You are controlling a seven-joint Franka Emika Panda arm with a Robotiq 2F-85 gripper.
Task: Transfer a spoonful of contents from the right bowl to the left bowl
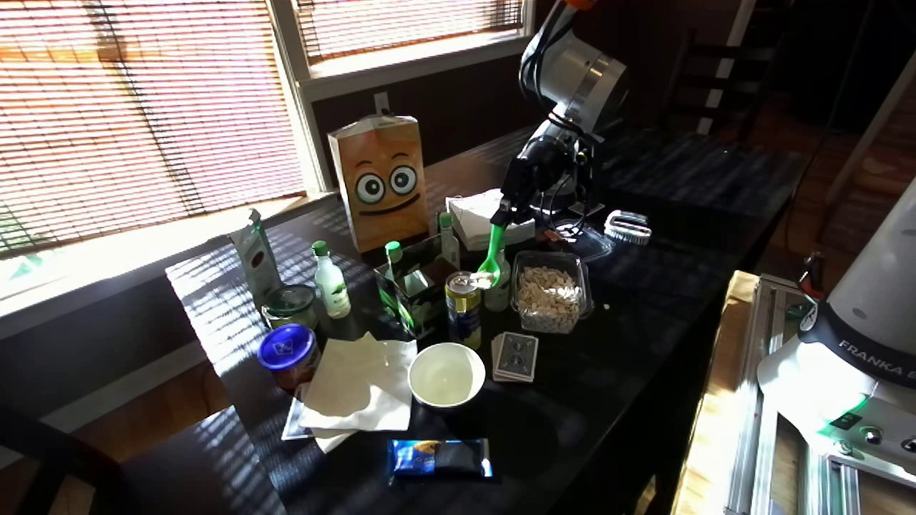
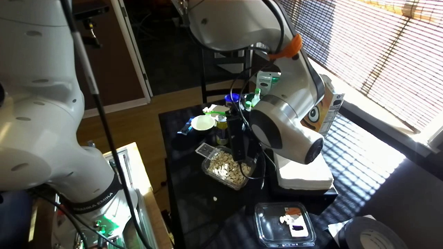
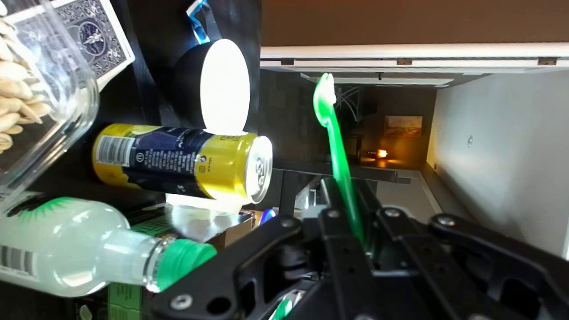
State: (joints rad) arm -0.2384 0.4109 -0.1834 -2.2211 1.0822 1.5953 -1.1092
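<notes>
Your tool grips the green spoon; a yellow-and-blue can stands just beside the white bowl, with playing cards and a blue packet nearby.

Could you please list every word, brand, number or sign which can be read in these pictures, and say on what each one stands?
"FRANKA EMIKA": on the arm's base, in an exterior view.
A circled sign, perhaps "U", too small to be sure: on the can, in the wrist view.
Too small or blurred to read: the can's other print, and the print on the bottle, packet and carton.
</notes>
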